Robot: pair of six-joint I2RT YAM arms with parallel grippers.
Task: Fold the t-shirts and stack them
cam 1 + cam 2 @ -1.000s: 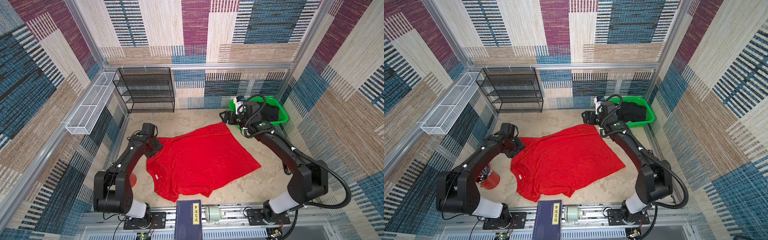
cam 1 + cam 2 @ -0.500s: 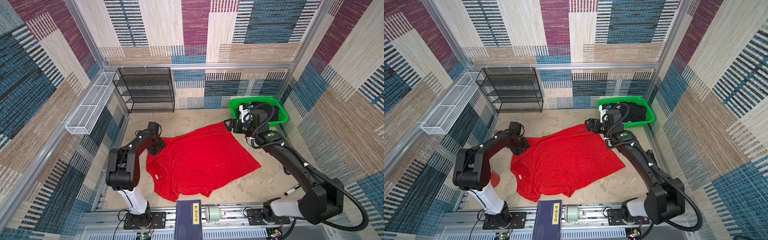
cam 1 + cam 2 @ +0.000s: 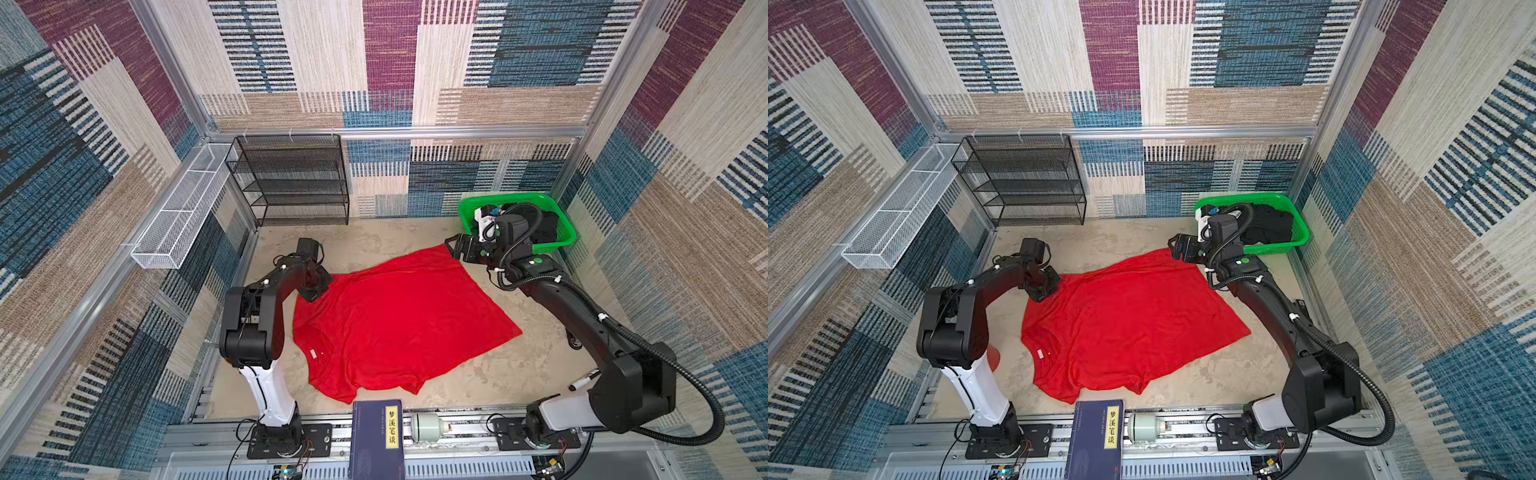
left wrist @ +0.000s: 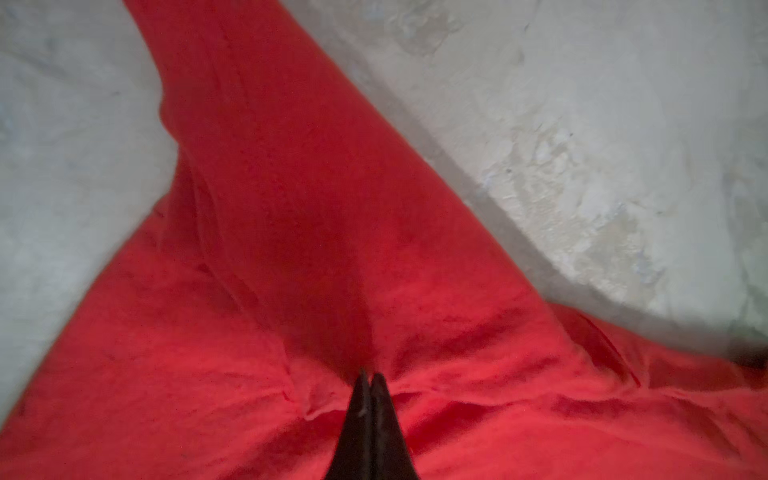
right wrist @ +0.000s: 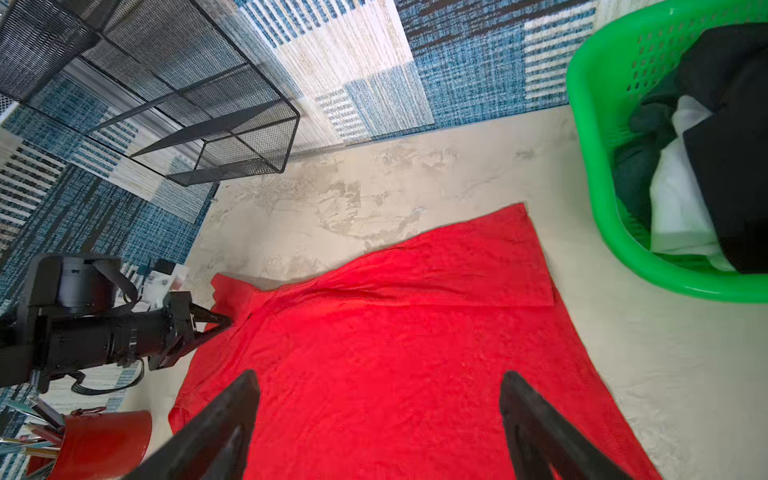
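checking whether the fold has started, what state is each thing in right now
red t-shirt: spread out on the table, not yet folded
left gripper: shut on a corner of the red t-shirt
right gripper: open, over the far corner, holding nothing
black and white shirts: heaped in the green basket
green basket: upright on the table

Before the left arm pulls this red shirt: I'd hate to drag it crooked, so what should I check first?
1. Hold of left gripper on red t-shirt: ok, shut, cloth puckered at its tips.
2. Hold of right gripper on the shirt: not ok, open by the far corner, gripping nothing.
3. Shirt lying flat: not ok, far edge folded over, near hem rumpled.
4. The other shirts out of the way: ok, inside the green basket.
5. Pinch deep enough to survive a pull: cannot tell.
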